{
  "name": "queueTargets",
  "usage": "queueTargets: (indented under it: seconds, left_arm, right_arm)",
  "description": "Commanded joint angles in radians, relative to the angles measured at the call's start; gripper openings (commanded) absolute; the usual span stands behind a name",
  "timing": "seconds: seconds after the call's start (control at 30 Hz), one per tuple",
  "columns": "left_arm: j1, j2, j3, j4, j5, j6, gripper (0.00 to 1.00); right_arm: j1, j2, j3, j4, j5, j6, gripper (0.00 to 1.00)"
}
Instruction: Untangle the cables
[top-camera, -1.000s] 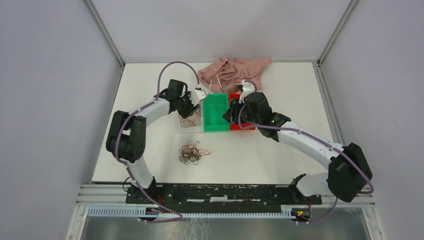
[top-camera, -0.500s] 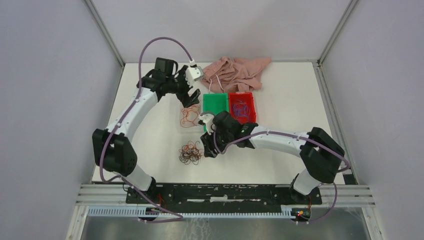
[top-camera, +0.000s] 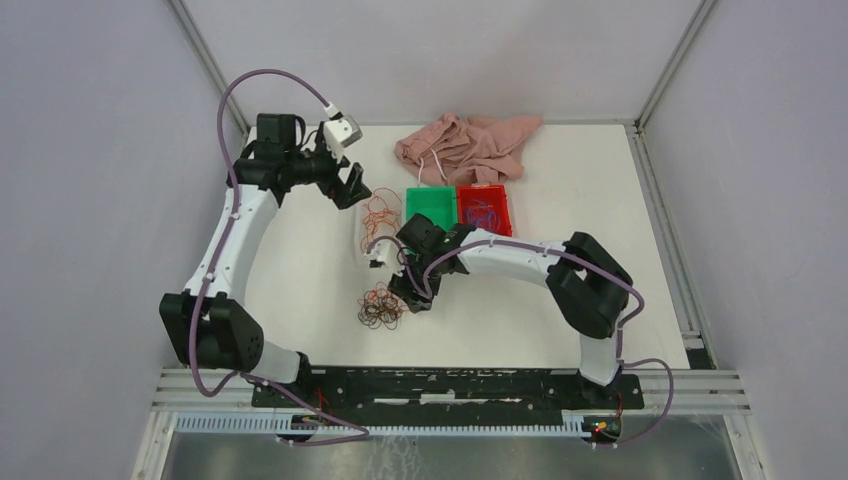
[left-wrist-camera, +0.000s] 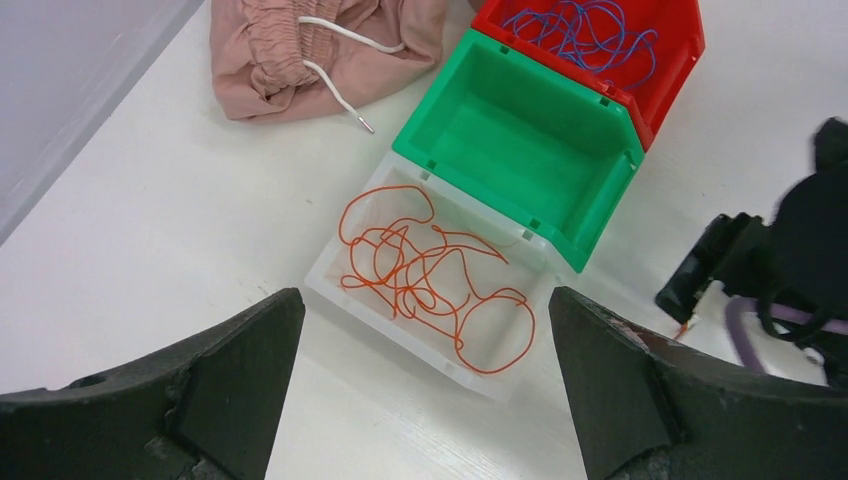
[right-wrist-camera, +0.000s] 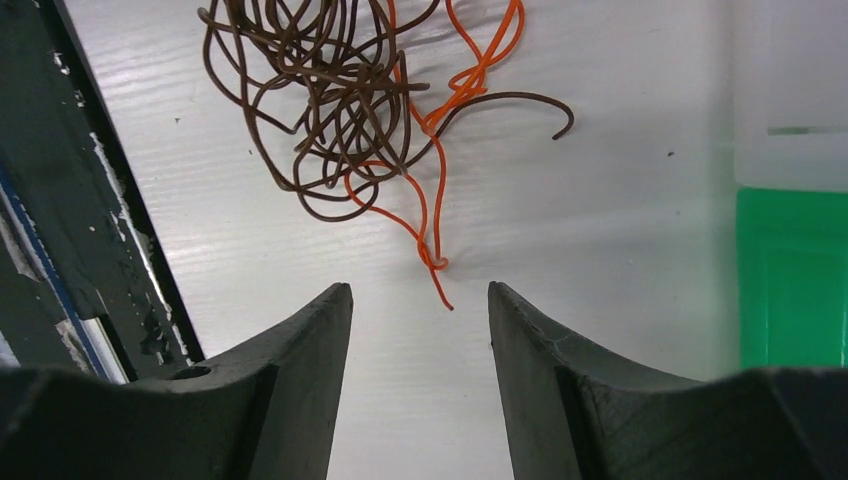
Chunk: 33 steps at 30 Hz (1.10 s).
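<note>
At wrist view's top, cables (right-wrist-camera: 338, 102) cropped

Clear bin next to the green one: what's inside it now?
Only loose orange cables lie inside the clear bin. No brown or blue strands show there. Its edge beneath the lip of the green bin is hidden.

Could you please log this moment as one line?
left gripper open | right gripper open over brown-orange tangle | orange cables in clear bin | blue cables in red bin

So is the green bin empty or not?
Empty: the left wrist view shows the green bin bare inside, while orange cables lie in the clear bin beside it.
</note>
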Motion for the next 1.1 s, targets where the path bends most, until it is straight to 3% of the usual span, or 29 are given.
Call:
queueTargets:
  seconds: [0.0, 0.17, 0.3, 0.43, 0.53, 0.83, 1.07]
  left_arm:
    - [0.010, -0.087, -0.019, 0.020, 0.041, -0.063, 0.99]
    - [0.021, -0.121, -0.028, 0.020, 0.004, -0.055, 0.99]
    - [0.033, -0.145, -0.033, 0.019, -0.017, -0.055, 0.99]
    - [0.036, -0.177, -0.048, 0.002, -0.018, -0.032, 0.99]
    - [0.037, -0.205, -0.067, 0.003, -0.018, -0.023, 1.00]
    - [0.036, -0.303, -0.135, -0.047, -0.012, 0.048, 0.99]
    - [0.035, -0.399, -0.207, -0.165, 0.100, 0.166, 1.00]
  right_arm:
    - [-0.001, 0.074, 0.101, -0.091, -0.039, -0.089, 0.59]
    - [0.003, 0.147, 0.174, -0.140, -0.056, -0.108, 0.56]
    - [0.006, 0.162, 0.175, -0.097, -0.059, -0.089, 0.48]
    - [0.011, 0.105, 0.097, -0.014, -0.018, -0.055, 0.17]
    - [0.011, 0.025, 0.024, 0.059, 0.004, -0.031, 0.02]
    - [0.010, -0.199, -0.033, 0.068, -0.010, 0.066, 0.00]
    - [0.009, -0.360, 0.002, 0.072, -0.103, 0.144, 0.00]
